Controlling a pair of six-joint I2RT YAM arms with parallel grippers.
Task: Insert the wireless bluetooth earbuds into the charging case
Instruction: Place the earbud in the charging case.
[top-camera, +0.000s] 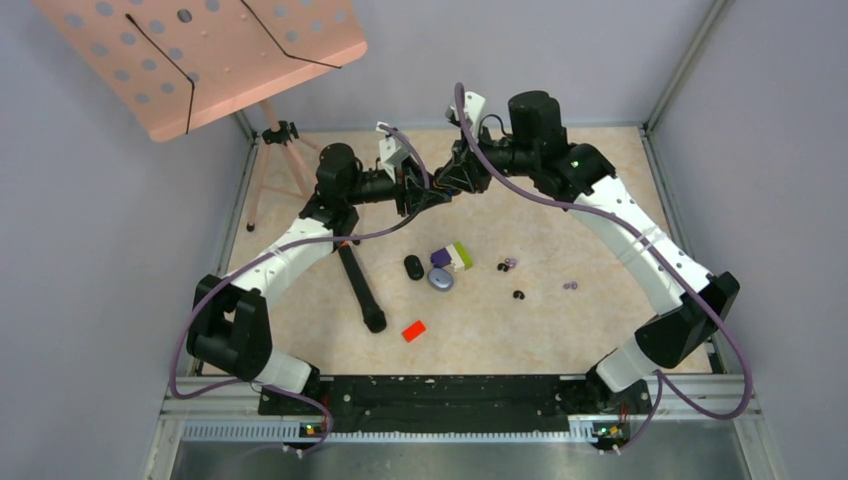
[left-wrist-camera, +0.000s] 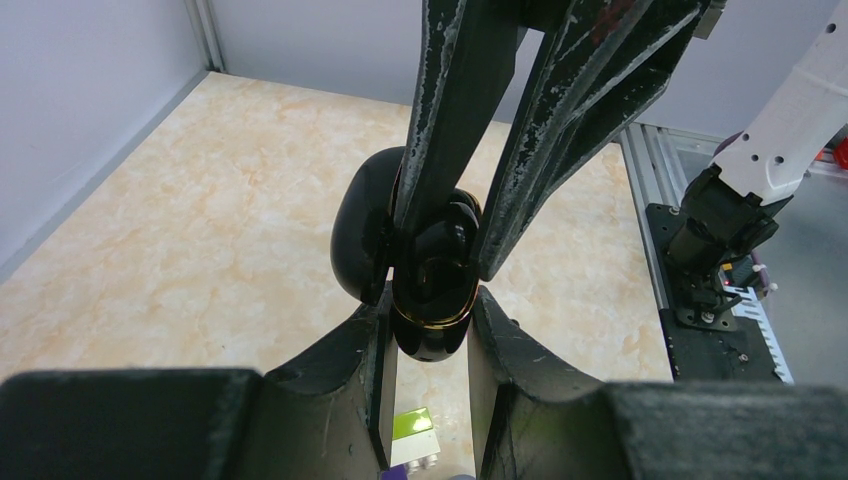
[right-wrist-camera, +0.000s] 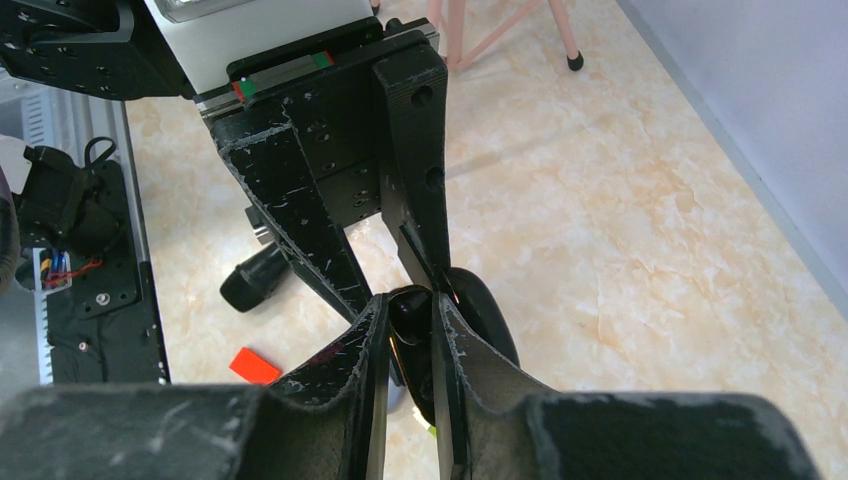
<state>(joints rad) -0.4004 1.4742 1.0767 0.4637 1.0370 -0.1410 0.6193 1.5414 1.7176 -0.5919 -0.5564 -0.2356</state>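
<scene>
My left gripper (left-wrist-camera: 428, 302) is shut on an open glossy black charging case (left-wrist-camera: 432, 335) with a gold rim, and its lid (left-wrist-camera: 358, 240) hangs open to the left. My right gripper (right-wrist-camera: 410, 305) comes in from the right. It is shut on a black earbud (right-wrist-camera: 408, 312) held at the case's mouth (left-wrist-camera: 445, 235). Both grippers meet above the back middle of the table (top-camera: 440, 185). Loose purple earbuds (top-camera: 509, 264) (top-camera: 570, 285) and a black earbud (top-camera: 518, 295) lie on the table.
A closed black case (top-camera: 414, 267), a blue-grey case (top-camera: 441, 279), purple, green and white blocks (top-camera: 455, 255) and a red block (top-camera: 413, 330) lie mid-table. A black microphone lies at the left. A pink perforated music stand (top-camera: 200, 50) stands at the back left.
</scene>
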